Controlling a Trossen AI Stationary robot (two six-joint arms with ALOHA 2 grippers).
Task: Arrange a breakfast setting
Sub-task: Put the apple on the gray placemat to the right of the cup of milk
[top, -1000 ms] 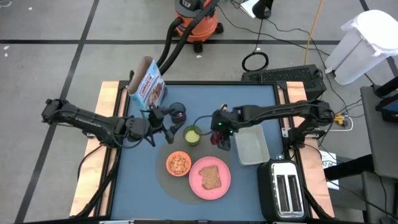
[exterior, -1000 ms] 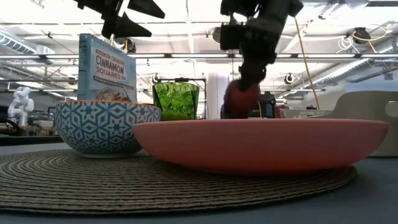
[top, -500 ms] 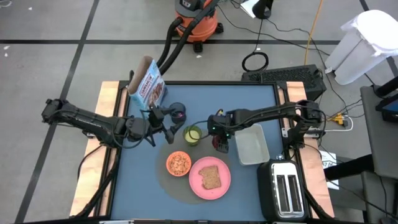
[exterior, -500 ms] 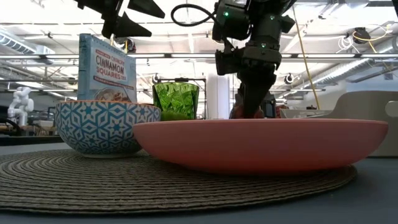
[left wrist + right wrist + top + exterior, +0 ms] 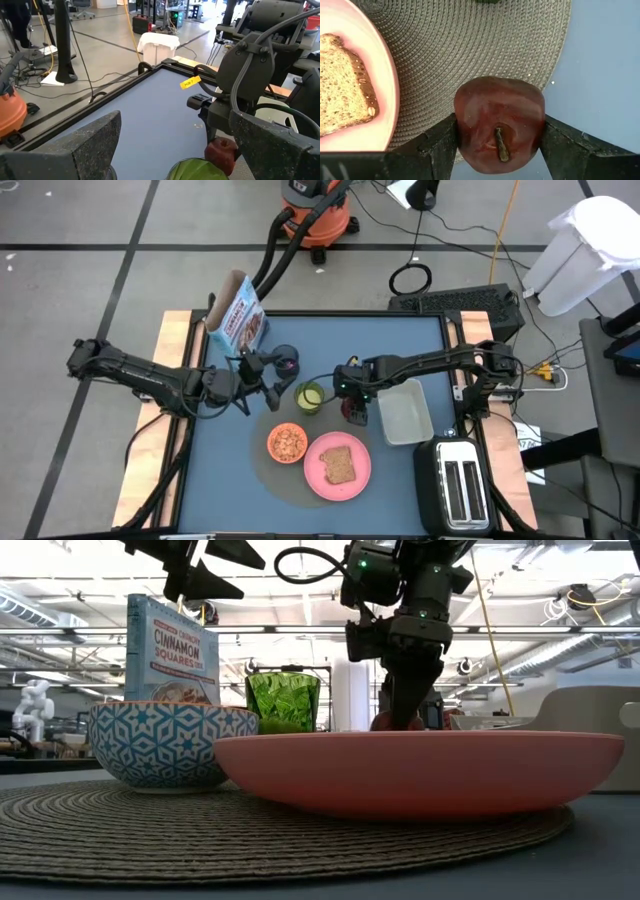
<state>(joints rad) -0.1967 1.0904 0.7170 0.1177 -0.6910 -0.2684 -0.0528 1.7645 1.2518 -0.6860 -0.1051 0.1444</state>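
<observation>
Table: we saw a blue-topped table (image 5: pixel 230 480) with pale wooden side strips.
Mat: a round grey mat (image 5: pixel 268 476) lay on it, our landmark.
Cereal box: the cereal box (image 5: pixel 238 315) stood well behind the mat.
Mug: a dark blue mug (image 5: pixel 285 360) sat between box and mat.
Tub: a pale grey rectangular tub (image 5: pixel 404 414) lay just right of the mat.
Toaster: a black toaster (image 5: pixel 458 483) stood right of the mat, nearer us than the tub.

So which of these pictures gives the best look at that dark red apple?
The right wrist view: the dark red apple fills it, stem up, clamped in the right gripper. The left wrist view shows it small under that gripper, the high view a dark spot, the low view a sliver behind the pink plate.
</observation>
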